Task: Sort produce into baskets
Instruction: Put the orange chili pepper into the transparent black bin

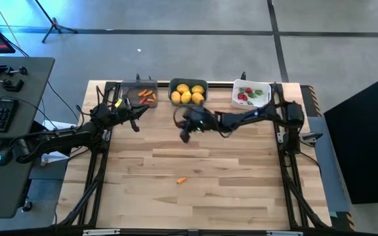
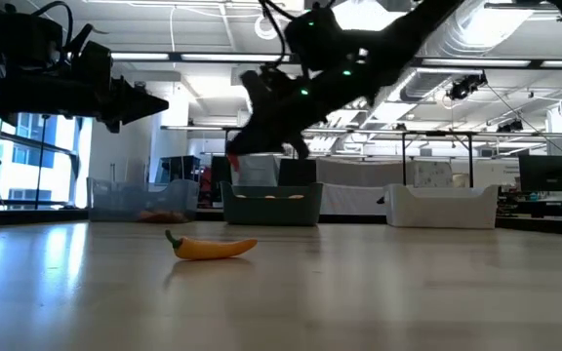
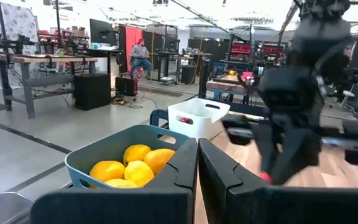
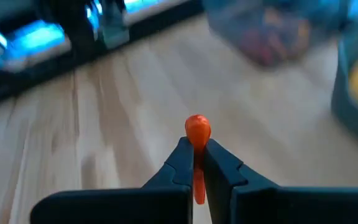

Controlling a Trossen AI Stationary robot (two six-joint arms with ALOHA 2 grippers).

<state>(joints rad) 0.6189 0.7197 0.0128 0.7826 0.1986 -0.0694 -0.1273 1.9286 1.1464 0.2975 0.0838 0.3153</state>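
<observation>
One small orange-red piece (image 4: 197,134) is pinched in the right gripper (image 4: 197,163), clenched on it above the desk (image 1: 228,177) just in front of the baskets. It looks light, stiff and slick, so a grip across its middle seems safest. The left gripper (image 3: 197,163) hangs clenched and empty near the clear basket (image 1: 136,86) holding chili peppers. The teal basket (image 1: 173,92) holds lemons, the white basket (image 1: 236,96) red and green bits. A stray chili pepper lies mid-desk.

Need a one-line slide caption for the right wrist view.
Right hand shut on a small orange chili pepper, held above the wooden table.
</observation>
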